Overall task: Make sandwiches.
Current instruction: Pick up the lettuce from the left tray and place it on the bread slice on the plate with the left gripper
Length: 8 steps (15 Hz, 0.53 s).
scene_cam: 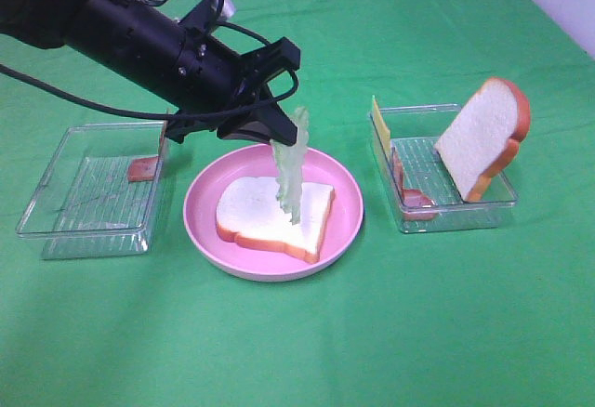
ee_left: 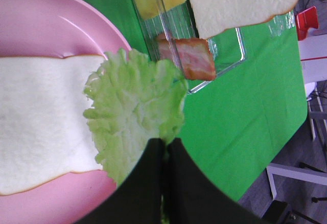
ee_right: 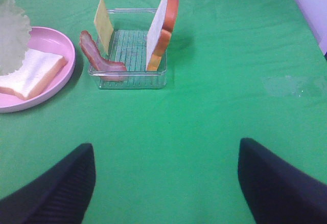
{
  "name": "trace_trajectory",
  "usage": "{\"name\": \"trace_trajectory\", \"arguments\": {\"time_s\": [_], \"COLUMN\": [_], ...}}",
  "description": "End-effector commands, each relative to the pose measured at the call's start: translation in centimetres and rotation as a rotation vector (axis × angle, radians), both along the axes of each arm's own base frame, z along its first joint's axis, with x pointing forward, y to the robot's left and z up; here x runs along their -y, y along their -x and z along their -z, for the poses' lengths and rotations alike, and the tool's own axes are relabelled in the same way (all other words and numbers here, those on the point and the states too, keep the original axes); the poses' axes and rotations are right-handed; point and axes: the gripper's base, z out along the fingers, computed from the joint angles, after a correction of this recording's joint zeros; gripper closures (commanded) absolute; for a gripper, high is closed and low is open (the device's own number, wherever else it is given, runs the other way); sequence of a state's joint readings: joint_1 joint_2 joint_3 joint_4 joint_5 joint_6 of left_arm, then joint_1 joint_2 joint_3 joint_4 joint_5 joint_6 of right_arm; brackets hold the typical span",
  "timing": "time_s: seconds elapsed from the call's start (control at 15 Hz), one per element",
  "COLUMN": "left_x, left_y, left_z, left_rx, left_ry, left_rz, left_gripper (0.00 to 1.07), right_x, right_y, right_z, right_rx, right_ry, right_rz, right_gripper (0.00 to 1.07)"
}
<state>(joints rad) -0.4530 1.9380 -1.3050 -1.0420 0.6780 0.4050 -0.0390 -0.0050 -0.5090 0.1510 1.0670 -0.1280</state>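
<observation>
A white bread slice [scene_cam: 270, 216] with an orange-brown crust lies flat on the round pink plate [scene_cam: 200, 207]. My left gripper [scene_cam: 299, 130] hovers over it, shut on the top edge of a pale green lettuce leaf [scene_cam: 290, 170] that hangs down to the bread. In the left wrist view the black fingers [ee_left: 153, 162] pinch the lettuce [ee_left: 135, 109] above the bread [ee_left: 41, 127]. My right gripper [ee_right: 166, 147] is open and holds nothing, high over the green cloth well short of the right tray [ee_right: 127, 78]; the exterior view does not show it.
The clear right tray [scene_cam: 456, 212] holds a second bread slice [scene_cam: 483, 137] leaning upright, a yellow cheese square [scene_cam: 378, 121] and a bacon strip [scene_cam: 409, 198]. A clear left tray [scene_cam: 88, 198] holds one bacon piece [scene_cam: 142, 168]. Green cloth covers the table.
</observation>
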Motion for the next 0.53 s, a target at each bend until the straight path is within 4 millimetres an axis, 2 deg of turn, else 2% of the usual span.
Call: {"name": "trace_trajectory", "arguments": {"time_s": [0.07,0.33,0.53], "left_x": [0.5,0.0,-0.6], "left_y": [-0.1,-0.3,-1.0], "left_z": [1.5,3.4,3.7], "left_rx": [-0.002,0.036,0.038], "left_ry": [-0.002,-0.107,-0.171], "left_rz": [0.049,0.131,0.027], "left_gripper": [1.07,1.07,1.07], "right_x": [0.0,0.0,0.0], "right_y": [0.2,0.2,0.2], "right_z": [0.0,0.0,0.0], "right_rx": [0.023,0.023,0.023], "right_ry": [-0.008,-0.008,-0.008], "right_rz": [0.011,0.011,0.011], "right_gripper": [0.34,0.34,0.34]}}
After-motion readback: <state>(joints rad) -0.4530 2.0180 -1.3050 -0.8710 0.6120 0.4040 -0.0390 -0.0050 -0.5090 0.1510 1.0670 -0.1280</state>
